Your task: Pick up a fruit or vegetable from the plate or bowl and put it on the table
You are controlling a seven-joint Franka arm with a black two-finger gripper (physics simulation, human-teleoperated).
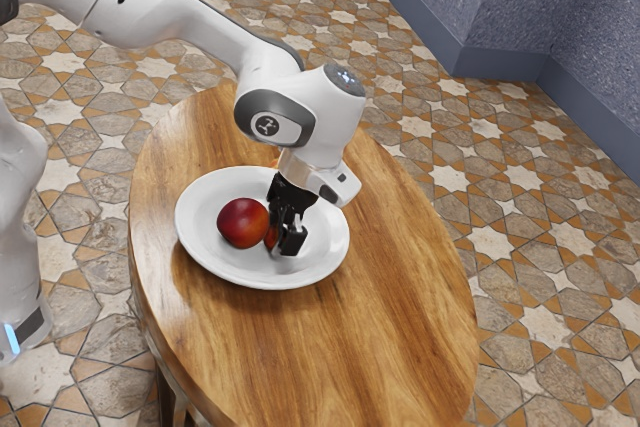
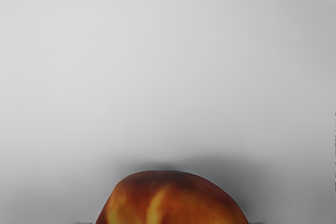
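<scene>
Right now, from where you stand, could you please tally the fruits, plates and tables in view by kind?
Fruits: 2 (whole red fruit; partly hidden fruit at the pincer)
Plates: 1 (white plate)
Tables: 1 (wooden table)
Total: 4

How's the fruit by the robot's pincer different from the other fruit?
The first fruit, at the pincer, is orangey with yellow streaks; the other fruit is mostly dark red. The pincer partly hides the first fruit, but the other fruit is in plain view. Both look roundish.
</scene>
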